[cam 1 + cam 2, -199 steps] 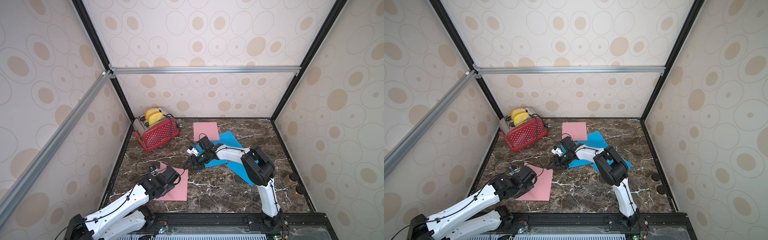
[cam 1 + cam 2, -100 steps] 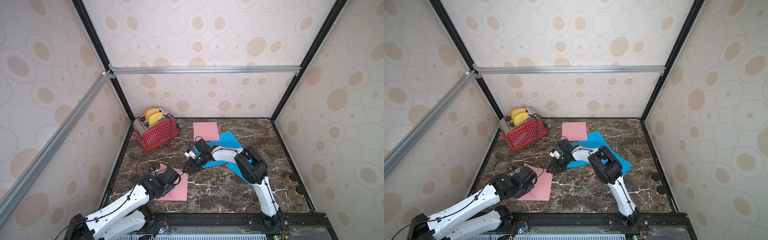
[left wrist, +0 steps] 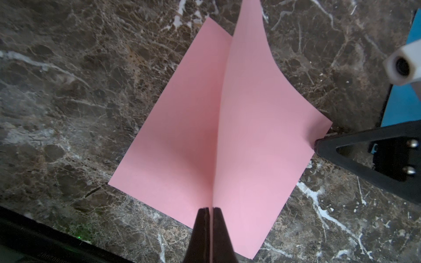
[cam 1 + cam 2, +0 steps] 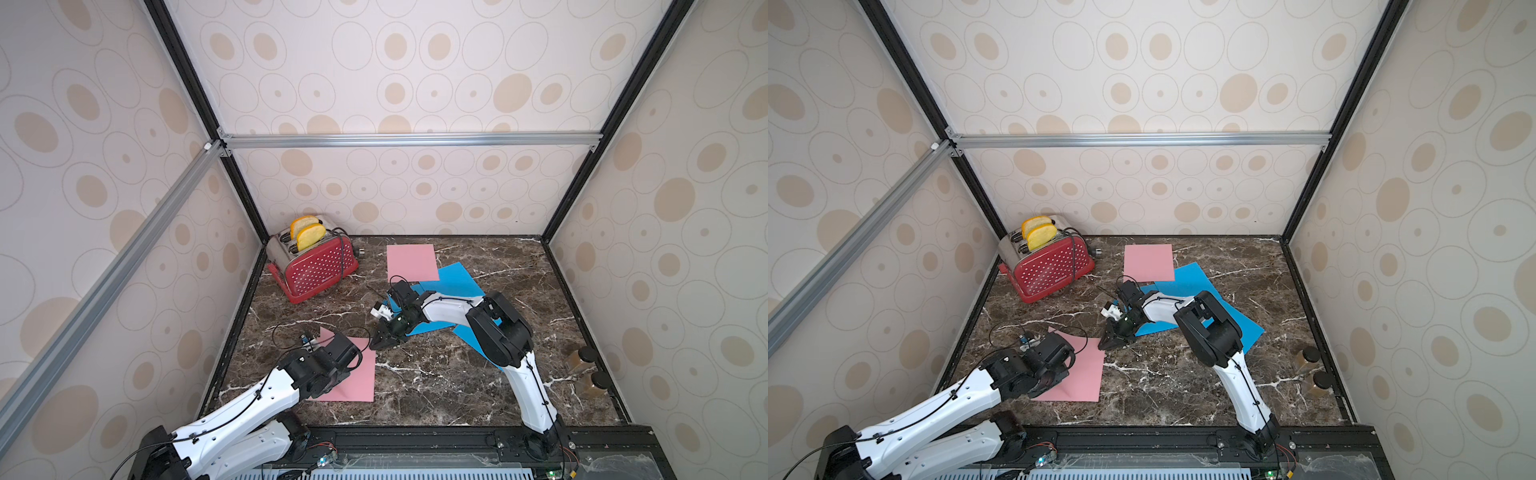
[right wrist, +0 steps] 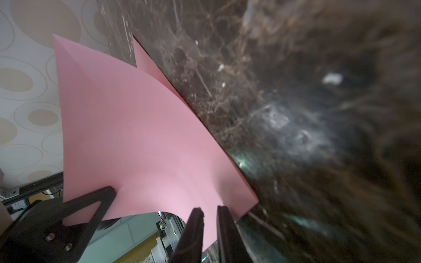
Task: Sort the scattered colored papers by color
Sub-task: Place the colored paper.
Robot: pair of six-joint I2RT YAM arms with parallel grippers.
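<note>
Gathering the pinks is in hand: the left claw (image 3: 210, 210) pinches shut on one edge of a pink paper (image 3: 182, 136), ridging it up ahead. The right claw (image 5: 210, 213) straddles that sheet's far corner, jaws nearly together; whether they bite I cannot tell. Next, I judge, comes a release of the sheet by both claws, then a carry to the other pink paper (image 4: 411, 262) behind the right claw.

White arms (image 4: 249, 411), black joints (image 4: 498, 336) (looped cables (image 4: 273, 334))

Matt pink paper (image 3: 250, 136) on a glossy veined marble table (image 3: 68, 91); toaster (image 4: 320, 270) glossy red.
</note>
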